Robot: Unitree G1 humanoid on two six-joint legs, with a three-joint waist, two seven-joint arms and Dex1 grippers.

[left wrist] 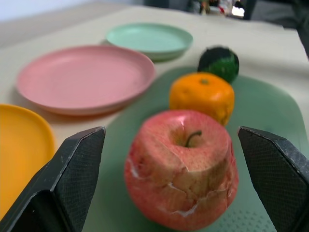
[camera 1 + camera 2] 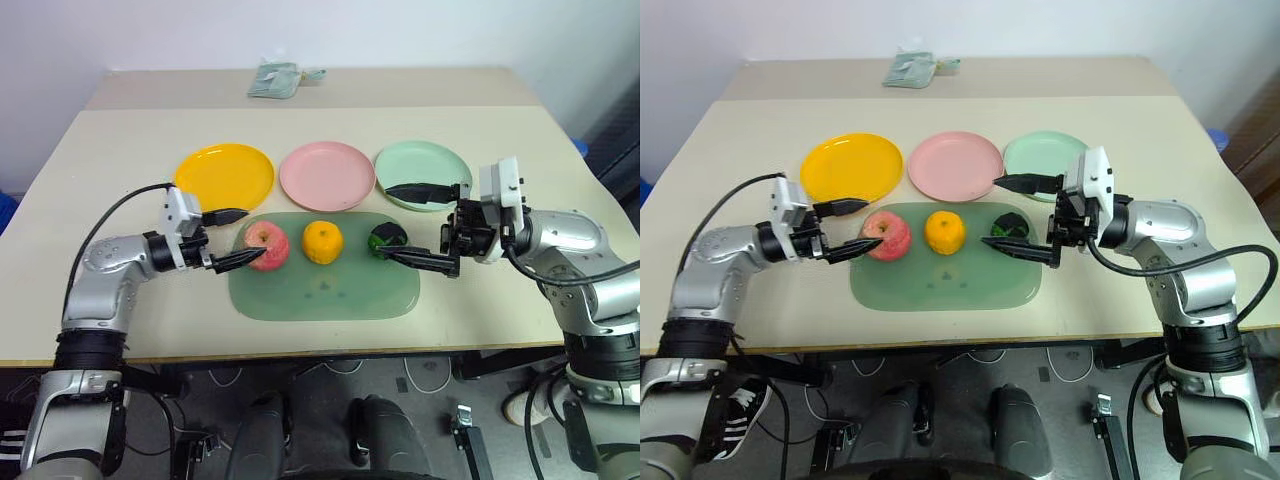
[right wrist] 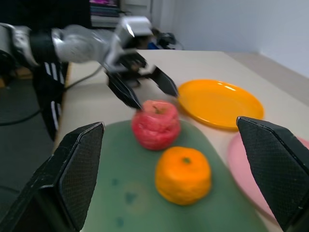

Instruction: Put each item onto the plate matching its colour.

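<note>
While I logged the table from its near edge outward, the green mat [image 2: 320, 290] carried apple [image 2: 267, 245], mandarin [image 2: 323, 241] and dark green fruit [image 2: 388, 237] in a row. My left gripper [image 2: 228, 238] stood spread around the apple, my right gripper [image 2: 425, 225] spread beside the green fruit. Beyond lay yellow plate [image 2: 225, 176], pink plate [image 2: 327, 175], mint plate [image 2: 415, 165], bare. Risk noted: an off-centre squeeze could roll the apple into the mandarin.
</note>
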